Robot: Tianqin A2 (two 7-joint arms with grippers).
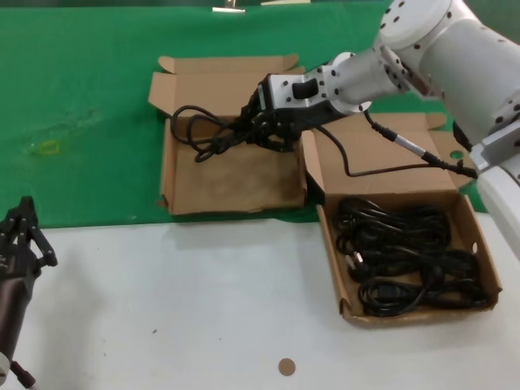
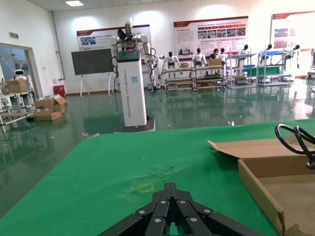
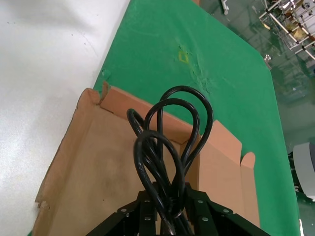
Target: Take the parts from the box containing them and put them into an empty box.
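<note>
Two brown cardboard boxes lie side by side. The left box is empty inside. The right box holds several black cable bundles. My right gripper is opening around one black cable bundle and holds it over the left box; its loops hang toward the box's far left corner. In the right wrist view the cable bundle sticks out from the right gripper above the box floor. My left gripper is shut and empty at the near left, over the white table; it also shows in the left wrist view.
A green cloth covers the table's far half; the near half is white. A small brown disc lies near the front edge. The left box's edge and a cable loop show in the left wrist view.
</note>
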